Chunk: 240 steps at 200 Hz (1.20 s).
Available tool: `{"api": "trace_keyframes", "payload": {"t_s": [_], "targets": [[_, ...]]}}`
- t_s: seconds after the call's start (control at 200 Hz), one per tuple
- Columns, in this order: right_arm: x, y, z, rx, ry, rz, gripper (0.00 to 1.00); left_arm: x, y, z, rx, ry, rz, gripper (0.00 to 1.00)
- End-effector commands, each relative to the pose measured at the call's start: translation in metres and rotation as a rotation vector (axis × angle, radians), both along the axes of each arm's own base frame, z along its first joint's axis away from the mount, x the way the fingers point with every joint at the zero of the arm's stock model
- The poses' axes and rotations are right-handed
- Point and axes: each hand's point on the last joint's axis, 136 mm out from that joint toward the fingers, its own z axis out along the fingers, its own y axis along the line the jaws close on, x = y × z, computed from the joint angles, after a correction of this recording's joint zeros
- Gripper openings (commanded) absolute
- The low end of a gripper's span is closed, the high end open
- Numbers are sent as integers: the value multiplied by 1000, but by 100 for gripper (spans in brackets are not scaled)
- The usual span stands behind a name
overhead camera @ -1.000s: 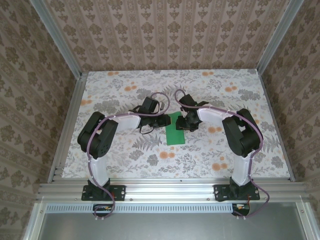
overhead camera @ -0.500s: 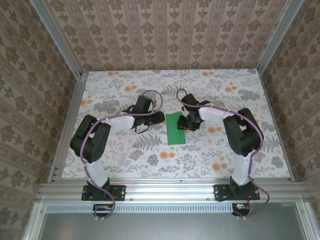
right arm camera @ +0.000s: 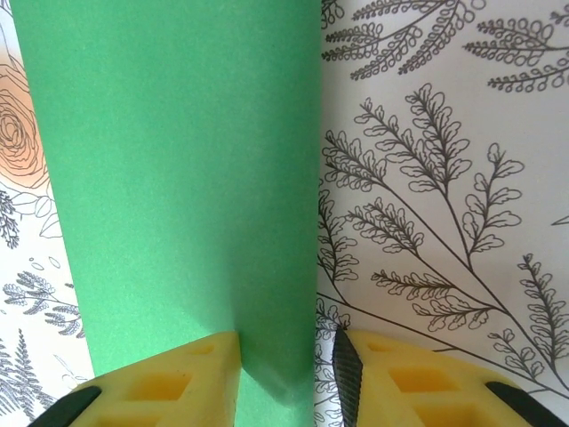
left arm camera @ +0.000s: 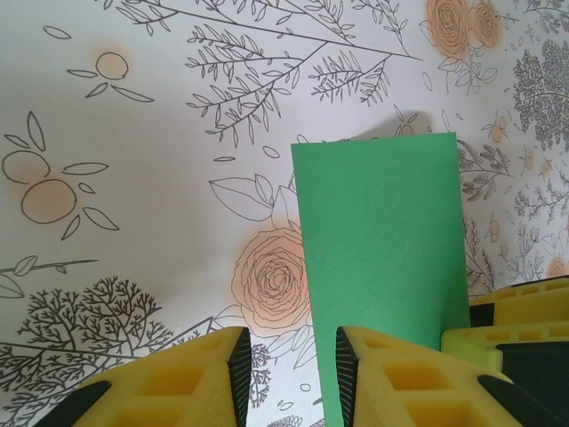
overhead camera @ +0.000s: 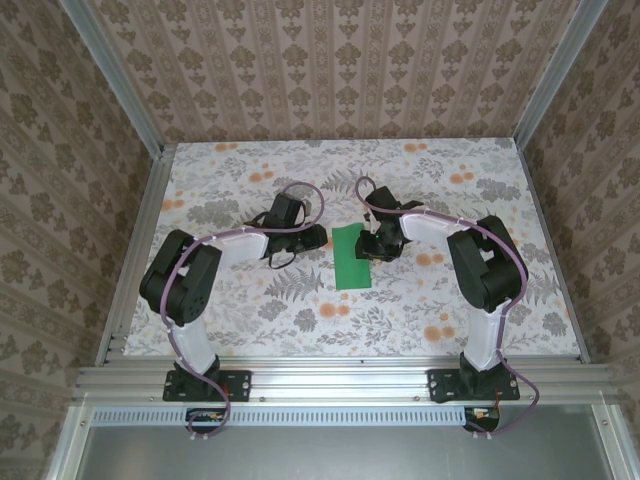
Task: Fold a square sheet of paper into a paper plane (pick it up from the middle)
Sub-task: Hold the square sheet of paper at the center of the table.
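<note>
The square sheet of paper [overhead camera: 351, 258] lies flat on the floral table as a bright green upright rectangle about half as wide as it is long. No paper plane is in view. My left gripper [overhead camera: 318, 238] rests low at the sheet's left edge, open; in the left wrist view that edge of the sheet [left arm camera: 382, 249] runs through the gap of the gripper [left arm camera: 293, 356]. My right gripper [overhead camera: 372, 248] is at the sheet's upper right, open. In its wrist view the gripper [right arm camera: 284, 356] straddles the right edge of the sheet [right arm camera: 178, 178], left finger over the paper.
The floral tabletop [overhead camera: 250, 310] spreads to all sides of the sheet. Aluminium rails [overhead camera: 130, 260] and patterned walls close in the left, right and far sides. A yellow finger [left arm camera: 524, 311] of the right gripper shows at the lower right of the left wrist view.
My left arm has drawn back to the left, its gripper now at the sheet's left edge. The right gripper has narrowed a little and stayed at the upper right. The sheet has not moved.
</note>
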Motion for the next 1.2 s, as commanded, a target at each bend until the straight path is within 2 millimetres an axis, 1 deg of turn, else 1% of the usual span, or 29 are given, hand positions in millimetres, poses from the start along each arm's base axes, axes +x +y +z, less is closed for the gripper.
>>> {"api": "trace_keyframes", "payload": {"t_s": [0.0, 0.305, 0.52, 1.195], "targets": [[-15, -11, -23, -37, 68, 18, 36, 1, 1, 10, -15, -16, 5, 34], [-14, -13, -26, -17, 69, 14, 34, 0, -3, 8, -27, -9, -8, 34], [-14, -12, -28, 16, 74, 0, 33, 0, -9, 8, -37, -3, -23, 34], [-17, -20, -36, -27, 94, 0, 32, 1, -20, 8, -46, 0, -46, 34]]}}
